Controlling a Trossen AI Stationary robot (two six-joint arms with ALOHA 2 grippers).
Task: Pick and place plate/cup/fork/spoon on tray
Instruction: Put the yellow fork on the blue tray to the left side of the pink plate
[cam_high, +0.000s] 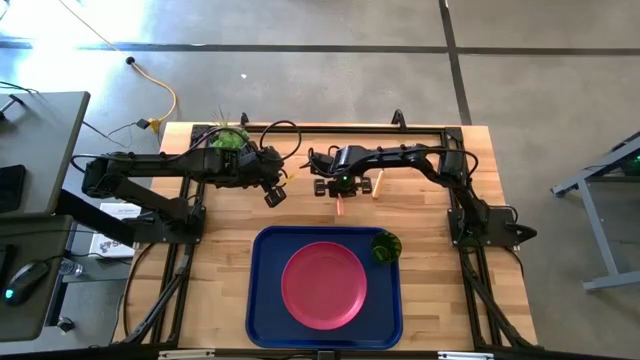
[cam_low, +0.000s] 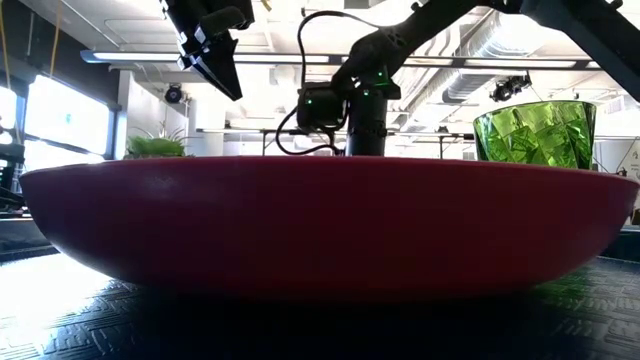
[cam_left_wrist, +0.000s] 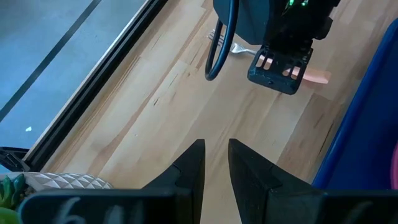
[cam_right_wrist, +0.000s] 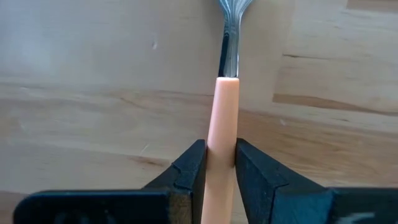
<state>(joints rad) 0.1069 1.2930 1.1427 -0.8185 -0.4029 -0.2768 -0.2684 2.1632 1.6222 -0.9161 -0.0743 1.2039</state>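
My right gripper (cam_high: 340, 188) points down at the table's far middle, shut on the orange-yellow handle (cam_right_wrist: 224, 106) of a utensil. Its metal end (cam_left_wrist: 217, 38) looks tined, so I take it for the fork. A second orange-handled utensil (cam_high: 378, 183) lies just right of it; fork or spoon, I cannot tell. My left gripper (cam_high: 273, 195) hangs empty above the wood to the left, with a narrow gap between its fingers (cam_left_wrist: 216, 165). The pink-red plate (cam_high: 323, 284) and the green cup (cam_high: 386, 246) stand on the dark blue tray (cam_high: 265, 300). My right gripper pinches the fork's orange-yellow handle (cam_right_wrist: 222, 146) between its two fingers, partway along it, below the metal neck (cam_right_wrist: 230, 50). The fingers come from above and lie across the handle. The handle's free end (cam_high: 340, 208) sticks out toward the tray. Whether the fork rests on the wood, I cannot tell.
A green plant in a pale pot (cam_high: 228, 138) stands at the far left, behind my left arm. Black frame rails run along the table's far and side edges. Bare wood lies between the grippers and the tray's far rim (cam_high: 320, 230).
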